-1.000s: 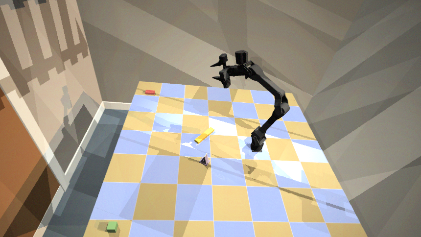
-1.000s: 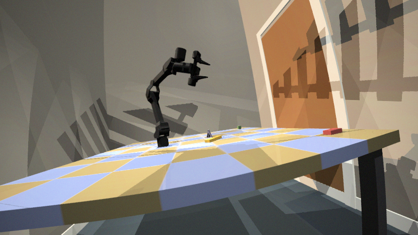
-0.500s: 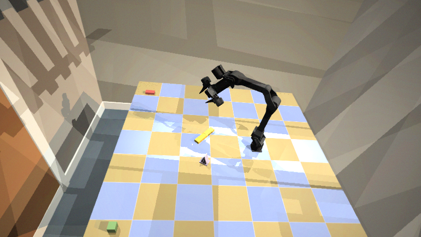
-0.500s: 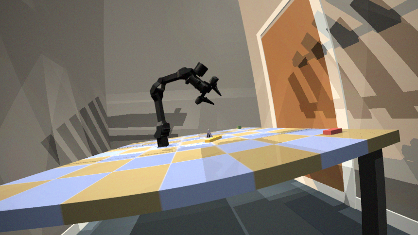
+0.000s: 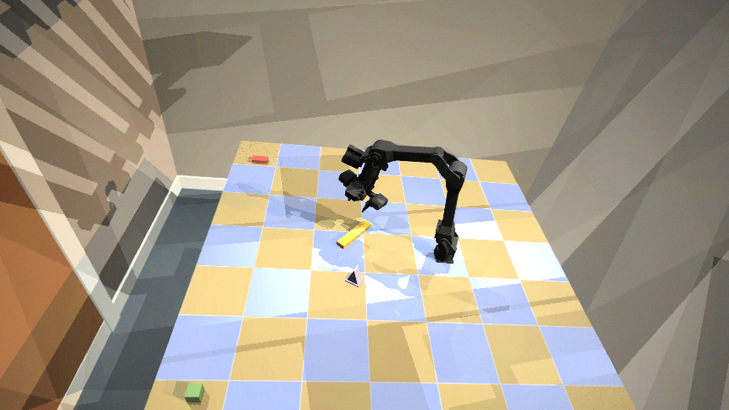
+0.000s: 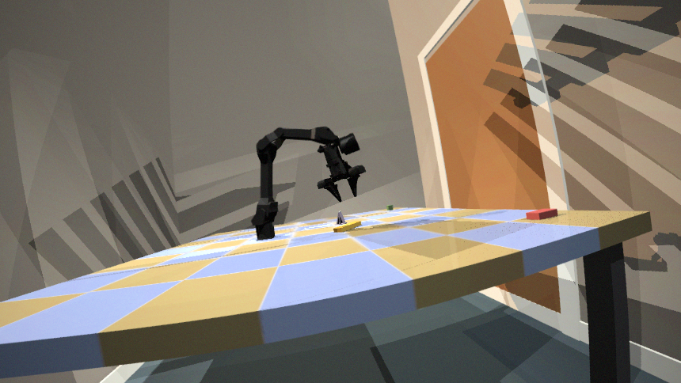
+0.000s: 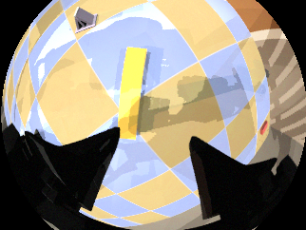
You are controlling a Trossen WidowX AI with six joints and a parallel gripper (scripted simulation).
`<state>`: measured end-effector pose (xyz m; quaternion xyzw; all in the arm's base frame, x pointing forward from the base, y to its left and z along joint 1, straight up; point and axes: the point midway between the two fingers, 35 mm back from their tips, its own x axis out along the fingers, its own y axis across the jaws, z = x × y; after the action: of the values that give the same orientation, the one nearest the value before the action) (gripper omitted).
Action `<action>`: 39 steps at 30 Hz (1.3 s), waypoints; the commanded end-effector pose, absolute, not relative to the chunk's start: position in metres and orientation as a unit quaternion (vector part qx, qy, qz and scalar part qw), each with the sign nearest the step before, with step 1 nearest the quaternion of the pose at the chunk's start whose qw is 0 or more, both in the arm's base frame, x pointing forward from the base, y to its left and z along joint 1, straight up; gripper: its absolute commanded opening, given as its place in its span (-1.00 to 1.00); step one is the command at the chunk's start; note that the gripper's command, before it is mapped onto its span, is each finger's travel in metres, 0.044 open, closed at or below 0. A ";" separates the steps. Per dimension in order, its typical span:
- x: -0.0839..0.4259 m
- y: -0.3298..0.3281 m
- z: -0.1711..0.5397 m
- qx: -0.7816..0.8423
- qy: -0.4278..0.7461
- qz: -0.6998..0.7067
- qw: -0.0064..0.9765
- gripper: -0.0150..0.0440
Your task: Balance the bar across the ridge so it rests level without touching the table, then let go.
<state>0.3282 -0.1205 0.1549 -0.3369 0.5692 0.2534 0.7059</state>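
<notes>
A yellow bar lies flat on the checkered table. The ridge, a small pale wedge with dark triangular ends, stands on the table a short way from the bar, apart from it, with nothing on top. My gripper is open and empty, tilted and pointing down. It hangs above the table near one end of the bar. In the wrist view the bar's near end shows close to the left fingertip, and the ridge is at the upper left.
A red block lies near a table corner, far from the bar. A green block sits near another corner. The arm's base stands on the table to one side of the bar and ridge.
</notes>
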 end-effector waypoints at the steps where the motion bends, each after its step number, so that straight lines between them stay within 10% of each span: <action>1: 0.317 -0.107 0.127 -0.308 0.620 0.279 0.666 0.58; 39: 0.314 -0.103 0.051 -0.300 0.636 0.286 0.651 0.58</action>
<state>0.3162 -0.1035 0.0602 -0.3037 0.6307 0.2849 0.6548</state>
